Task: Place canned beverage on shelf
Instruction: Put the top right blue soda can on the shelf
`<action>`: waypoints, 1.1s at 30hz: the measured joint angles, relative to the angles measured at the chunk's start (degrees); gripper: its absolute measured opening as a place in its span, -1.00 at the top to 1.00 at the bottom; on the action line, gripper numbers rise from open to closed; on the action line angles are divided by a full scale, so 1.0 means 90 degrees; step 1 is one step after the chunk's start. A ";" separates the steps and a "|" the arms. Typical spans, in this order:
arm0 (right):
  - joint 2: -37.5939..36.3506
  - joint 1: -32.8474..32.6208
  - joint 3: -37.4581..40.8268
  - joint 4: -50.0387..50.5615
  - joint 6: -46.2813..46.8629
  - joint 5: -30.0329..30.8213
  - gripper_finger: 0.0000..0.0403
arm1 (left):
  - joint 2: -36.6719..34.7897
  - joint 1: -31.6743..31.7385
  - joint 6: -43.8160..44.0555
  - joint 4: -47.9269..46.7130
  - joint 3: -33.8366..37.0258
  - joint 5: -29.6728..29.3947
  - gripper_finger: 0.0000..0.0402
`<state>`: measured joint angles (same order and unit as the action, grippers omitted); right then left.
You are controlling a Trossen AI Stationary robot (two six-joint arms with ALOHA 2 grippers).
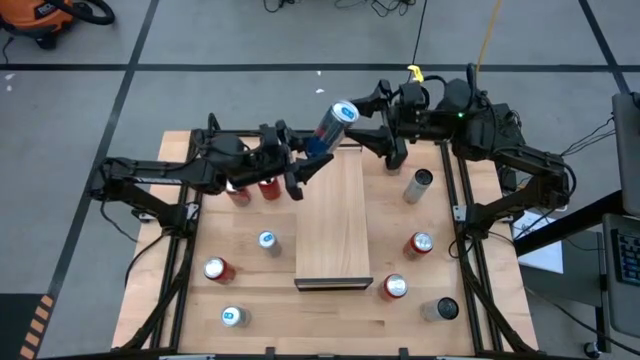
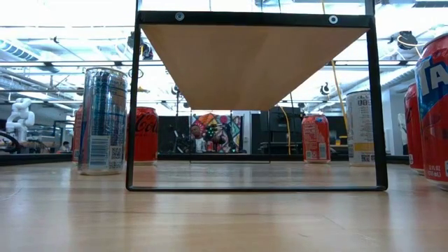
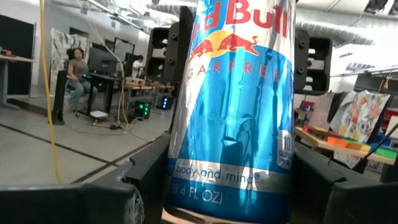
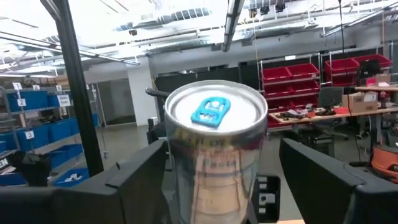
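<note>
The blue-and-silver Red Bull can point(image 1: 337, 126) is held tilted in the air over the far end of the shelf point(image 1: 334, 215), its blue-tabbed top toward the right arm. The left gripper point(image 1: 303, 165) grips the can's lower body, with one dark finger on each side of it in the left wrist view point(image 3: 233, 112). The right gripper point(image 1: 372, 116) is at the can's top end; in the right wrist view its two fingers stand on either side of the can point(image 4: 214, 155), spread and apparently clear of it. The shelf is a pale wood panel on a black frame point(image 2: 255, 101), standing mid-table. Other cans stand around it, including a red Coca-Cola can point(image 2: 145, 135).
</note>
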<state>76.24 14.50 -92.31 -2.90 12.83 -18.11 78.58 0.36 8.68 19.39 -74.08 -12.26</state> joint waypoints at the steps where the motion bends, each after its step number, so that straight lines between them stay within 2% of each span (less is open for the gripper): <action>1: 0.0020 0.0000 0.0000 -0.0069 0.0003 -0.0018 -0.45 | 0.0007 0.0000 0.0001 -0.0044 0.0000 -0.0001 -0.19; 8: 0.0225 0.0000 0.0002 -0.0514 0.0346 -0.0189 -0.39 | 0.0105 0.0000 -0.0006 -0.0089 -0.0002 -0.0004 -0.20; 18: 0.0285 -0.0044 0.0002 -0.0503 0.0274 -0.0342 0.00 | 0.0098 0.0000 -0.0011 -0.0061 -0.0002 -0.0060 -0.21; 23: 0.0286 -0.0044 0.0002 -0.0474 0.0185 -0.0371 0.00 | 0.0089 -0.0010 -0.0046 -0.0192 -0.0002 -0.0197 -0.22; 26: 0.0295 -0.0044 0.0005 -0.0463 0.0154 -0.0390 -0.02 | 0.0077 -0.0019 -0.0046 -0.0322 -0.0007 -0.0271 -0.31; 33: 0.0262 -0.0041 0.0010 -0.0446 0.0144 -0.0330 -0.02 | -0.0160 -0.0015 -0.0008 -0.0806 -0.0007 -0.0557 -0.73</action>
<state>78.60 14.13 -92.23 -6.91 14.13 -21.08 77.14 0.23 8.60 12.14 -74.15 -17.28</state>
